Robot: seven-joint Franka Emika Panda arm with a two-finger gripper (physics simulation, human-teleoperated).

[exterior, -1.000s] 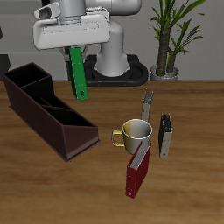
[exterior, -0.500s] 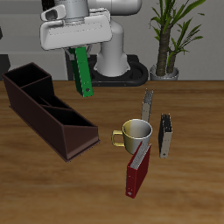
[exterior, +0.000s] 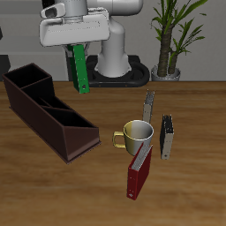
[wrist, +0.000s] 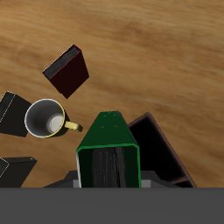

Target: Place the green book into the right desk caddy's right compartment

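The green book (exterior: 80, 69) hangs upright in the air, high above the table, with my gripper (exterior: 78, 46) shut on its upper end. It is above and slightly behind the near end of the right desk caddy (exterior: 46, 113), a long dark brown open-topped box with dividers. In the wrist view the green book (wrist: 108, 150) fills the middle, its dark page edge showing, and one end of the caddy (wrist: 163, 150) lies beside it below. My fingertips show on either side of the book.
A steel mug with a yellow handle (exterior: 135, 136) stands mid-table. A dark red book (exterior: 139, 171) lies in front of it. Two slim grey-black books (exterior: 149, 106) (exterior: 167, 136) lie beside the mug. A potted plant (exterior: 170, 40) stands at the back.
The gripper with the green book has risen a little and shifted slightly back over the last second. Nothing else moved.
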